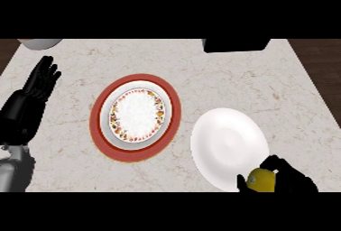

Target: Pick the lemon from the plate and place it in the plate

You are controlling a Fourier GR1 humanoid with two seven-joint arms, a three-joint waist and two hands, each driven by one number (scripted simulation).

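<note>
Head view looks steeply down on a pale marbled table [266,85], and the plain white plate [226,144] serves as the landmark. At that plate's lower right rim the right hand [290,178] comes in from the bottom edge, its dark fingers curled round the yellow lemon [262,179]. The lemon sits at the white plate's lower edge, overlapping the rim as seen from above; whether it touches the plate or is held above it cannot be told. Most of the white plate's face lies bare above and left of the lemon.

Left of the white plate, close by but with a strip of table between them, stands a red-rimmed plate [100,113] with a smaller floral-bordered plate [138,113] stacked on it. Further left again, well apart from the white plate, the left hand [36,88] rests near the table's left edge, fingers straight and held together, pointing up the view, holding nothing.

Above the white plate a broad stretch of bare table runs to the far edge, where a dark box-like thing [236,44] sits up and slightly right, and a pale rounded object [41,43] shows at the far left corner. Right of the white plate, table continues to its right edge, with dark wood floor [323,58] beyond.
</note>
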